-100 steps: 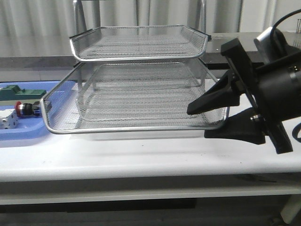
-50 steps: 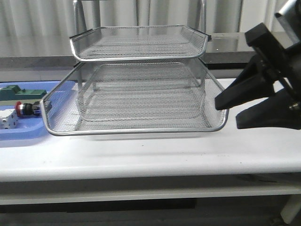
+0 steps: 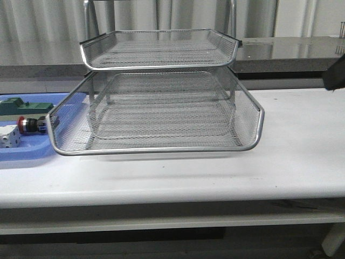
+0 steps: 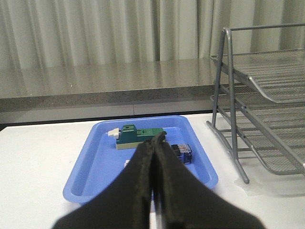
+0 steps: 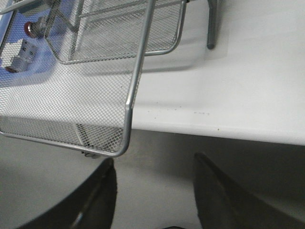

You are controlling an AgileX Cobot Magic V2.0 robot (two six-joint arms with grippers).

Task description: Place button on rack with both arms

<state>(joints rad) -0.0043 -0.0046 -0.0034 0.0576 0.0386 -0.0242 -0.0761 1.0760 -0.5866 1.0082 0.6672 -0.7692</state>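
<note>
Front view showed the rack [image 3: 161, 91] on the white table [image 3: 215, 172], its lower wire tray pulled well forward and holding nothing. The button [image 3: 28, 124] lay on its side in the blue tray [image 3: 32, 154] just left of the rack, red head toward the table's left end, beside a green block [image 3: 24, 106] and a white cube [image 3: 9, 138]. Neither hand touched it.

Left hand [image 4: 153, 143]: fingers pressed together, empty, aimed at the blue tray from the near side, the button's blue rear block peeping past its tip. Right hand [image 5: 155, 186]: fingers apart, nothing between them, hanging off the front edge of the table near the drawn-out tray's corner.

My reading: tray drawn out, so the way in looked ready; pick-up, carry and placing all remained.

Table surface plain white, a few dark specks near the front edge. Grey stone ledge behind, pale pleated curtains beyond it.
</note>
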